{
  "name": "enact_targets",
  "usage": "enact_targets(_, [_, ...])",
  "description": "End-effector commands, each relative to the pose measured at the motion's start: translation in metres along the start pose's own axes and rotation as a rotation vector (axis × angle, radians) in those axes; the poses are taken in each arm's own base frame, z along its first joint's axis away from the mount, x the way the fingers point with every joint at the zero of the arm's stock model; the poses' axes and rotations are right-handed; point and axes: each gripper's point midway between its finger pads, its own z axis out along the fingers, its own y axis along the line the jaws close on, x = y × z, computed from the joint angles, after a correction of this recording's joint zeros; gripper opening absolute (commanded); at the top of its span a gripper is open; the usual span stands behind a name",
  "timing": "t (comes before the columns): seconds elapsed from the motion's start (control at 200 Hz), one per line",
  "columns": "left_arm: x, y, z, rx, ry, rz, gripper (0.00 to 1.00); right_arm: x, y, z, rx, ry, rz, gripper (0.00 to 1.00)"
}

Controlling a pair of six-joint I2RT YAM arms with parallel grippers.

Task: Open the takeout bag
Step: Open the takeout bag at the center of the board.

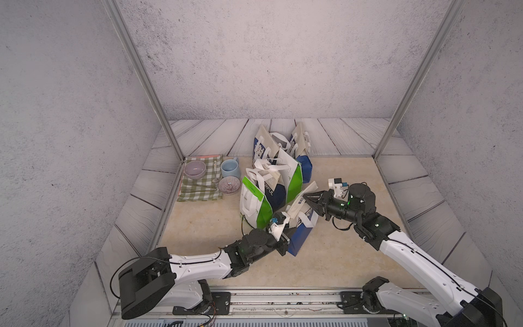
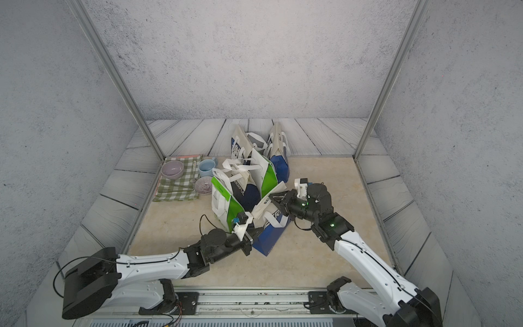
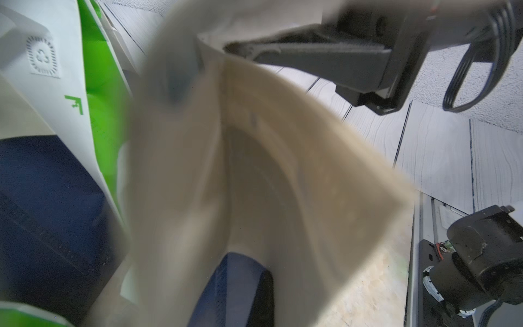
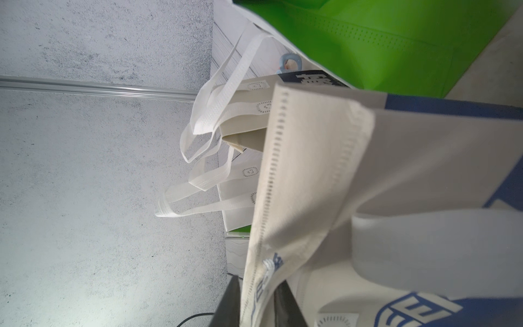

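The takeout bag (image 1: 300, 240), blue below and cream at the top, stood tilted near the middle of the desk (image 1: 325, 269), just in front of a green-and-white bag (image 1: 253, 202). The left gripper (image 1: 285, 238) sat at the wall of the bag that faced the desk's near edge. Its jaws were together, apparently pinching that fabric (the wrist view showed only blurred cloth, not the tips). The right gripper (image 4: 257, 307) had the opposite cream rim between its jaws, which stood narrow, with the stitched hem still loose in the gap.

Once both walls were caught, the next step looked like spreading the mouth. To do it well, the arms ought to draw apart level, in opposite directions and at an even pace, so the base stays on the desk and does not swing. The fabric looked thin and likely to slip, so a deep bite on the hem should hold better than a grip at the very edge. The pull should also run clear of the neighbouring bags, whose loose handles (image 4: 203, 126) could snag.
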Motion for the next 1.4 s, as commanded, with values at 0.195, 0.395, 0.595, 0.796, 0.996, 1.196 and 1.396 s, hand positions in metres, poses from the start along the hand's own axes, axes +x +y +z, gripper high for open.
enact_targets(0.195, [0.008, -0.003, 0.0, 0.012, 0.031, 0.019, 0.0, -0.002, 0.026, -0.001, -0.08, 0.003, -0.036, 0.02])
enact_targets(0.395, [0.009, -0.002, 0.0, 0.007, 0.033, 0.018, 0.0, -0.002, 0.04, -0.006, -0.109, 0.002, -0.059, 0.0])
enact_targets(0.595, [0.009, -0.002, -0.001, 0.008, 0.034, 0.018, 0.0, -0.004, 0.054, -0.013, -0.119, -0.017, -0.097, 0.0])
enact_targets(0.796, [0.01, -0.002, -0.002, 0.008, 0.038, 0.024, 0.0, -0.005, 0.06, -0.015, -0.115, -0.02, -0.129, 0.0])
enact_targets(0.996, [0.009, -0.002, -0.003, 0.011, 0.038, 0.027, 0.0, -0.006, 0.061, -0.016, -0.09, -0.025, -0.168, 0.0])
enact_targets(1.196, [0.01, -0.002, -0.003, 0.012, 0.041, 0.027, 0.0, -0.007, 0.062, -0.017, -0.044, -0.019, -0.238, 0.0])
enact_targets(1.396, [0.01, -0.003, -0.006, 0.016, 0.048, 0.031, 0.0, -0.017, 0.065, -0.017, 0.019, -0.021, -0.346, 0.0])
